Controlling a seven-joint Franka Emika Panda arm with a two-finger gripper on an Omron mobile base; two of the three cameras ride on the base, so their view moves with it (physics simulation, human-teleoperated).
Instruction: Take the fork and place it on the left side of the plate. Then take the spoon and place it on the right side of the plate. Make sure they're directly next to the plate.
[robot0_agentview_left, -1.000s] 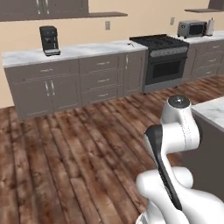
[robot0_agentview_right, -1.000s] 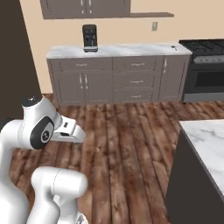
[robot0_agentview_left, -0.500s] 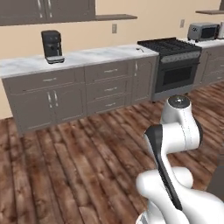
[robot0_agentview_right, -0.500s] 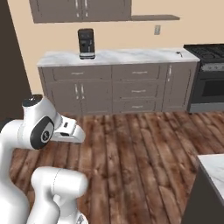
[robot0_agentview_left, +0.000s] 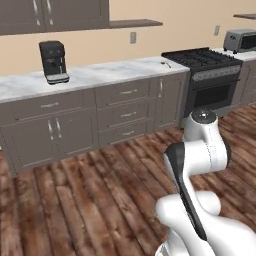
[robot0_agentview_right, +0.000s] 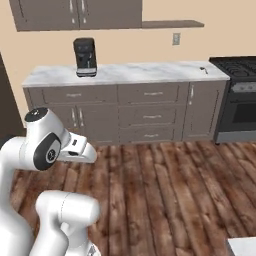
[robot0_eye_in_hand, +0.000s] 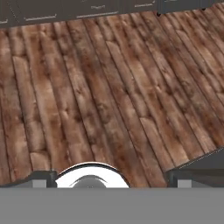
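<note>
1. While the arm (robot0_agentview_left: 200, 150) is bent low at the R of the left base view, a black coffee machine (robot0_agentview_left: 54, 61) stands far L on the white counter (robot0_agentview_left: 100, 75), by the wall.
2. Grey cupboards (robot0_agentview_left: 50, 132) are under the counter on the L, w/ drawers (robot0_agentview_left: 127, 112) in the middle.
3. Near the R end of the counter lies a tiny dark thing (robot0_agentview_left: 165, 64), too small to tell what.
4. Next on the R is a black stove (robot0_agentview_left: 207, 75), touching the cupboards. A silver oven box (robot0_agentview_left: 240, 40) sits farther R.
5. Brown wood floor (robot0_agentview_left: 75, 200) lies btw the arm and the cupboards.
6. Hand view: the gripper (robot0_eye_in_hand: 113, 178) points down at the floor. Its dark fingertips (robot0_eye_in_hand: 41, 178) stand wide apart, far L and far R, w/ a white round thing with a grey middle showing btw them.
7. Right base view: arm on the L, coffee machine up top L of middle, stove at the R edge.
</note>
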